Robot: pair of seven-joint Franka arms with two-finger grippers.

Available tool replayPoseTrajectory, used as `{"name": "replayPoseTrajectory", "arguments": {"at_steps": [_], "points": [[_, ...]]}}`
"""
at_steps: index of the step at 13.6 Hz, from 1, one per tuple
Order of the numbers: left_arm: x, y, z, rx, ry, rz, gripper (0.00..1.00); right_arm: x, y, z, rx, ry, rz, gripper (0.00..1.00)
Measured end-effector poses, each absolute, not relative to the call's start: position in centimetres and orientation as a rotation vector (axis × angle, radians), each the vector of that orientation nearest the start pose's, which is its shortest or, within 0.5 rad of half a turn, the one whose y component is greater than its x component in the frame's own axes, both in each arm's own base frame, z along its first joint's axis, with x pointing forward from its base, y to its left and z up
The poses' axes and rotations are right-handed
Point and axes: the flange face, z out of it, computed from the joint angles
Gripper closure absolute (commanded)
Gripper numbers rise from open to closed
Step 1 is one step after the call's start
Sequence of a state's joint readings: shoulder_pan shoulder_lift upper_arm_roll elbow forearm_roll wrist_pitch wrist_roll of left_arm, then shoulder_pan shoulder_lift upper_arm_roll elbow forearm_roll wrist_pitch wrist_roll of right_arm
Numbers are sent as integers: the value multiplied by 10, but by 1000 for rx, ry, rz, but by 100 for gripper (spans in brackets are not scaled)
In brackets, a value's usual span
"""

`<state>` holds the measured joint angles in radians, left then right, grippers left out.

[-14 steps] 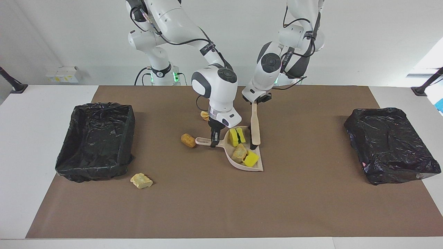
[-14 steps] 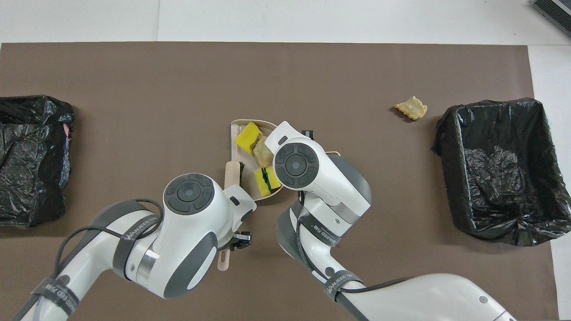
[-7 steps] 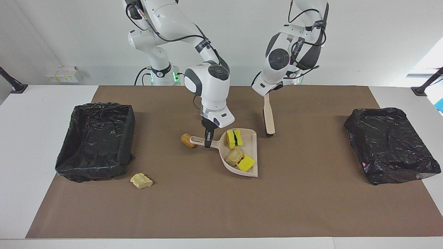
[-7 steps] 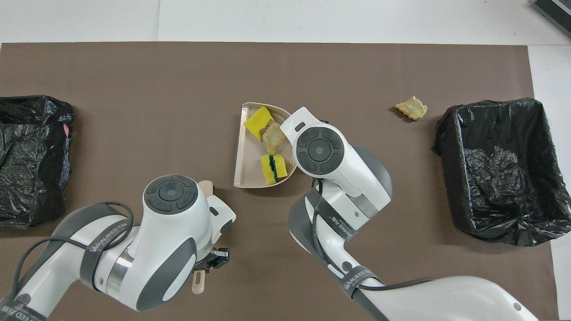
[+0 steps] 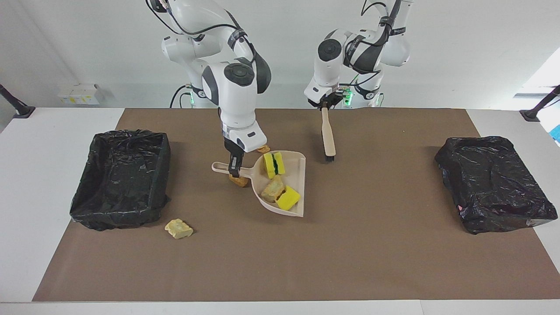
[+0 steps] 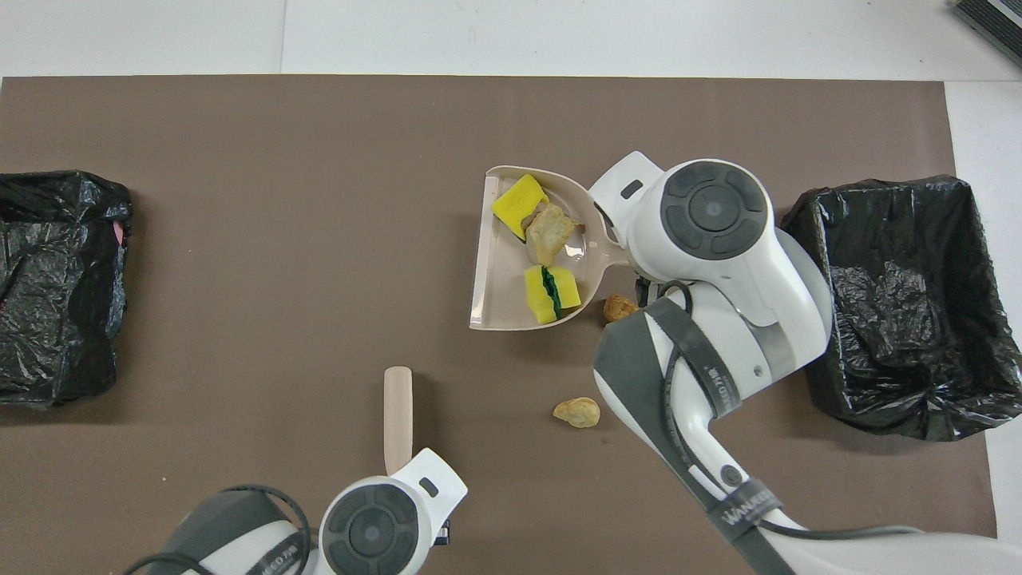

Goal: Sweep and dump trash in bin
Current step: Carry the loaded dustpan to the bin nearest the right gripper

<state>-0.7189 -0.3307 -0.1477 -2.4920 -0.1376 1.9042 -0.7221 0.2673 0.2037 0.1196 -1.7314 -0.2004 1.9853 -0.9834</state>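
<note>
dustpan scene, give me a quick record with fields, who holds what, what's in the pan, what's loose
right gripper: shut on beige plastic dustpan by its handle
left gripper: shut on beige black-bristled brush, hanging bristles down
in pan: yellow-green sponge, tan bread-like lump, yellow sponge piece
loose on mat: at least three bread-like lumps, one beside the open black-lined bin

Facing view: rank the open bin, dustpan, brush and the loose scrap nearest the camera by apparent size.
1. Open bin
2. Dustpan, raised, so somewhat flattered
3. Brush
4. Loose scrap
</note>
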Motion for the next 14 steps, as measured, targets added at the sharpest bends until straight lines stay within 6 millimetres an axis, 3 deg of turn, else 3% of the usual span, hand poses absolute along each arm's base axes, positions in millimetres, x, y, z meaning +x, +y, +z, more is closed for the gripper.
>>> {"name": "replayPoseTrajectory", "arguments": {"at_steps": [3,6,11,14], "points": [[193,-332,382,-2980,150,285,100,589,166,508,-2510,-2147,22,100],[163,-341,364,-2988,176,240,100,600,100,534,-2460,-2162,20,100],[157,-341,352,-3007,156,214,100,605,1,551,-2404,-2187,84,100],[157,-340,345,-3000,146,227,100,599,-68,557,-2371,-2212,107,100]]}}
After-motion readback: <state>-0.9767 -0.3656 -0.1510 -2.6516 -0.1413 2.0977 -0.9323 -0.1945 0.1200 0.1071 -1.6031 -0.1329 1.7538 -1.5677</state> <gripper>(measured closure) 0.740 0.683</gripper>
